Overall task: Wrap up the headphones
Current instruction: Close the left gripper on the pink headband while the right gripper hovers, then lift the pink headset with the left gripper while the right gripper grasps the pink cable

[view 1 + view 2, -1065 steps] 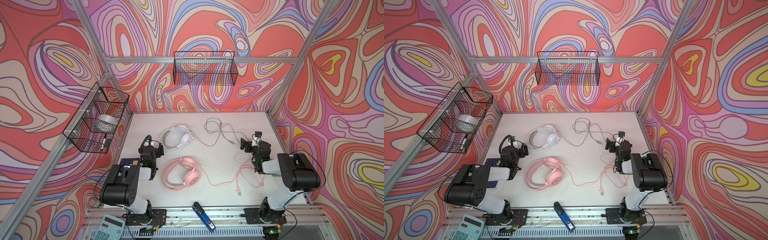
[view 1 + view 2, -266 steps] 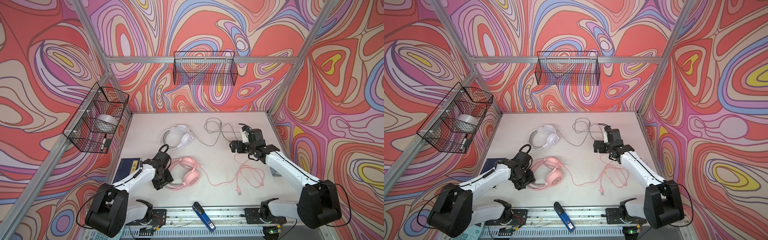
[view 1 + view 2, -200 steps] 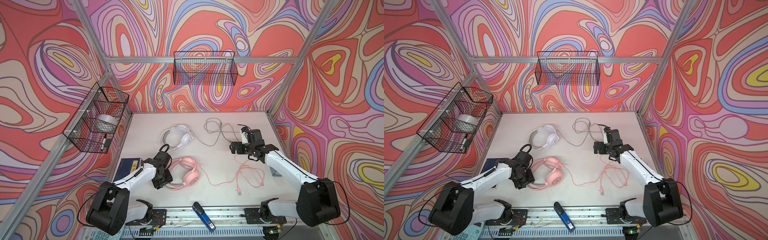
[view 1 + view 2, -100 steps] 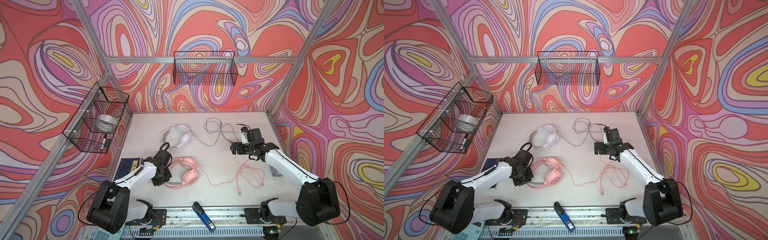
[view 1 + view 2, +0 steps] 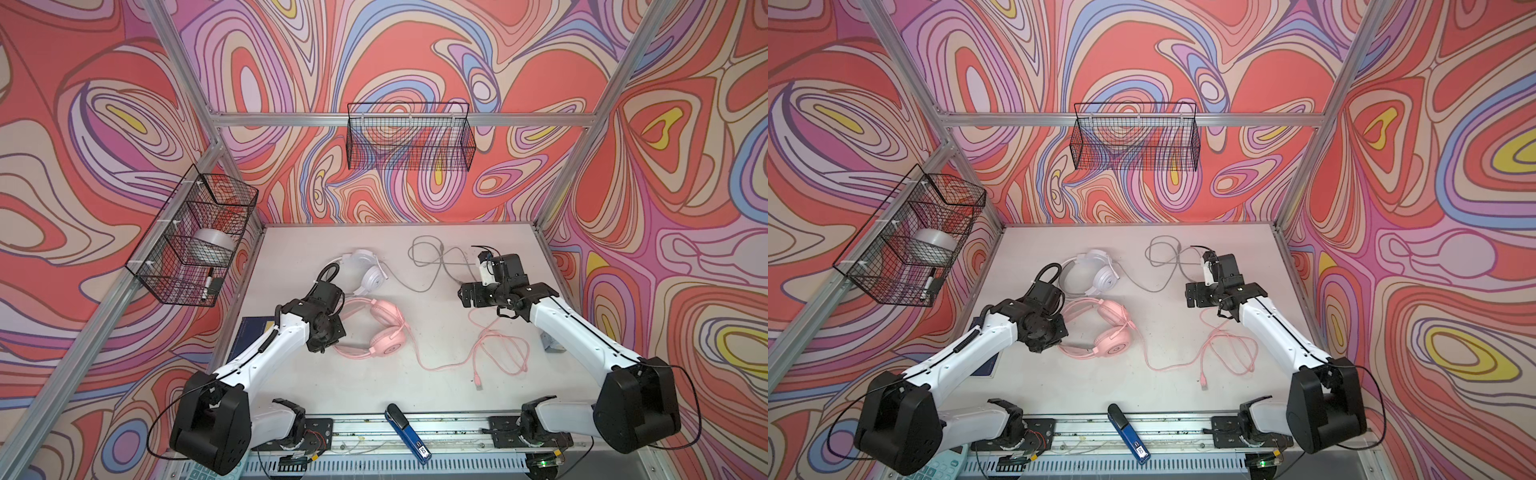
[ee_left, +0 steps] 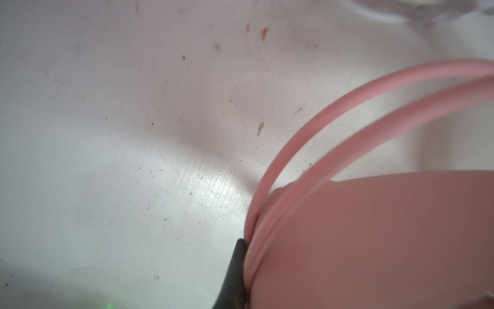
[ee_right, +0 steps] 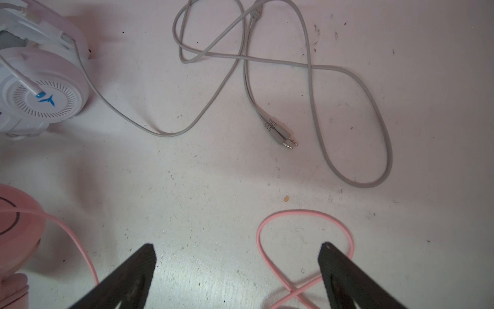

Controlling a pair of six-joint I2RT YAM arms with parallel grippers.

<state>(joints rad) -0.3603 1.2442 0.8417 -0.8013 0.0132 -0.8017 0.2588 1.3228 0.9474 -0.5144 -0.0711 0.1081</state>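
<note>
Two headphones: both are left of the white table's middle, the white pair lying flat behind and the pink pair held up at its headband just in front of it.
Pink headphones (image 5: 388, 316): long axis runs left to right. The twin headband bows toward the left arm and the earcups sit at the right end, the front one with its round face up.
Pink cable (image 5: 494, 353): leaves the front earcup, runs right and lies in loose loops, with the plug end pointing toward the front edge.
White headphones (image 5: 365, 270): the headband bows left and the earcups sit to the right. One round face with a blue mark is turned up in the right wrist view.
Grey cable (image 5: 432, 266): trails right from the white earcup into loops near the back, with two plugs lying side by side.
Left gripper (image 5: 330, 338): clenched on the pink headphones at the headband. In the left wrist view one dark finger (image 6: 235, 267) presses against the pink bands.
Right gripper (image 7: 238, 248): jaws spread wide and grasping nothing, above bare table between the two cables, with a pink loop beside one finger.
Side basket (image 5: 174, 266): black wire, on the left wall, holding a roll of tape (image 5: 214, 245) and a marker (image 5: 208, 284).
Back basket (image 5: 409, 141): black wire, hung on the back rail.
Book (image 5: 251, 336): dark blue, under the left arm.
Stapler (image 5: 407, 432): blue, at the front edge.
</note>
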